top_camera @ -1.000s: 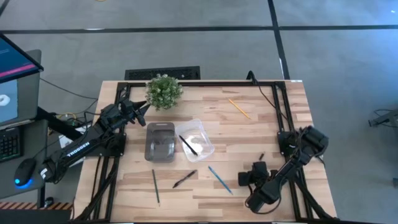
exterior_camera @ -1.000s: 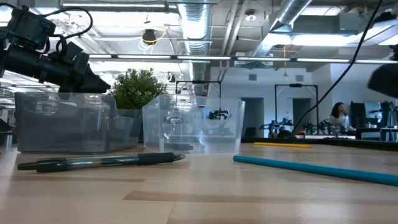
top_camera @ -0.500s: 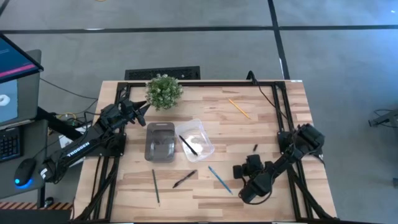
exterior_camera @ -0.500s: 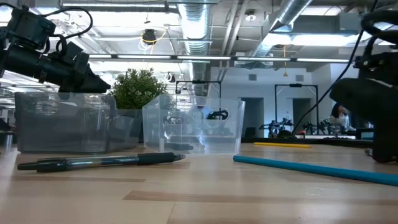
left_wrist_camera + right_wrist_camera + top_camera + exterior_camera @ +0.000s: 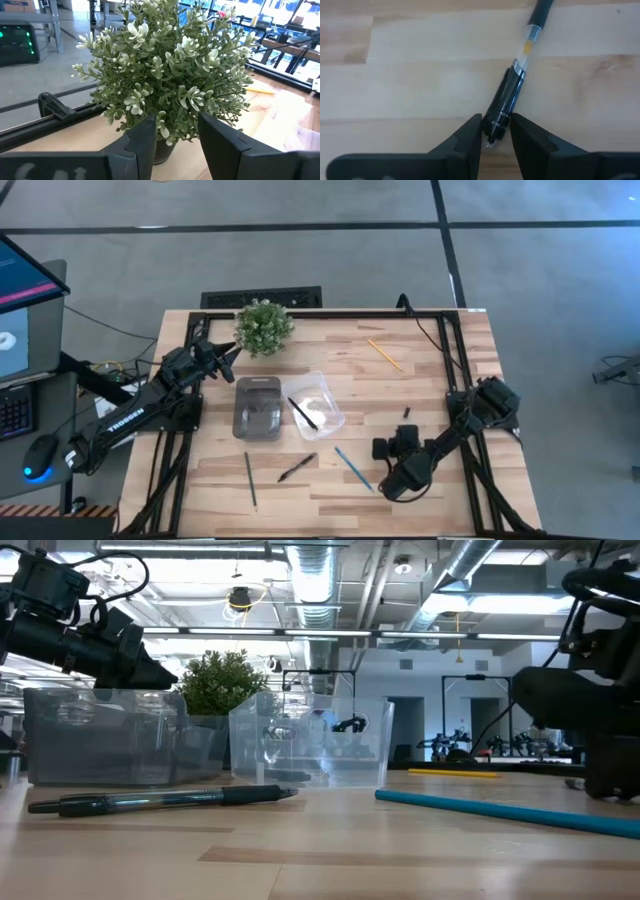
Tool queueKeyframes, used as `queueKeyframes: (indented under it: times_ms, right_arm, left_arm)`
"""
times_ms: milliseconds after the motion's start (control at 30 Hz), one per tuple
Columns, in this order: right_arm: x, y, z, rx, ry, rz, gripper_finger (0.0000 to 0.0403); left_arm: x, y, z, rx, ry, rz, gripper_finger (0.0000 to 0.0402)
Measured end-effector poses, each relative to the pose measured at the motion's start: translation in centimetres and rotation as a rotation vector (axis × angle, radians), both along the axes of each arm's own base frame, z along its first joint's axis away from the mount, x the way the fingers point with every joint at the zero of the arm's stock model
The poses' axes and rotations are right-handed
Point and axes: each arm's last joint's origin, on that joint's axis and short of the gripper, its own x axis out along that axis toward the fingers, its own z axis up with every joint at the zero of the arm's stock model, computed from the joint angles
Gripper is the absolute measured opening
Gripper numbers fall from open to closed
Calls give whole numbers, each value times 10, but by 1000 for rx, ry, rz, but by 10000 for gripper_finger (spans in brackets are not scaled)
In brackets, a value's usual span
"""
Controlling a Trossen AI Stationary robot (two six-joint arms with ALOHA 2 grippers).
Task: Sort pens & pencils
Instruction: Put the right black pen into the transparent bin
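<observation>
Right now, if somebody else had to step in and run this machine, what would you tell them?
Left gripper is open, parked by the potted plant.
Right gripper is down at the table, pinching the end of a black pen that lies on the wood.
Done: one pen is in the clear bin.
Left: the pinched pen, another pen, and the green pencil, blue pencil and yellow pencil, all loose on the table. The grey bin sits beside the clear one.

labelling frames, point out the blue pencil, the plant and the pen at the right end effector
blue pencil point(image 5: 353, 468), high view, mid shaft
plant point(image 5: 263, 326), high view, leaves
pen point(image 5: 506, 101), right wrist view, dark grip
</observation>
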Motion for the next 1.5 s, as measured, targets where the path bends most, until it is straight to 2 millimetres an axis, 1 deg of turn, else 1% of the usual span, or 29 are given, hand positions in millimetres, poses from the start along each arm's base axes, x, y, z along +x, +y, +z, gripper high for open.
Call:
queueKeyframes:
  times_ms: [300,533,633,667,933,1000,1067,1333,1400,1500]
  right_arm:
    - [5,-7,0,-7,-11,-34,123]
    - [8,-5,3,-8,-36,-71,123]
    - [15,0,10,-4,-8,-34,123]
    - [20,3,14,9,-15,-22,123]
    - [47,7,56,29,39,88,123]
    - [54,5,68,29,86,150,123]
    - [61,1,81,32,169,253,123]
    - [87,-21,128,56,506,761,123]
    - [92,-31,137,65,583,861,123]
    - [101,-51,148,86,660,952,123]
  left_arm:
    - [0,0,0,0,0,0,135]
    - [0,0,0,0,0,0,135]
    - [0,0,0,0,1,0,135]
    - [0,0,0,0,0,0,135]
    - [0,0,0,-1,4,-1,135]
    - [0,0,-1,-3,7,-1,135]
    - [1,0,-1,-9,12,-1,135]
    - [1,1,-3,-18,23,-1,135]
    - [1,1,-3,-18,23,-1,135]
    - [1,1,-3,-18,23,-1,135]
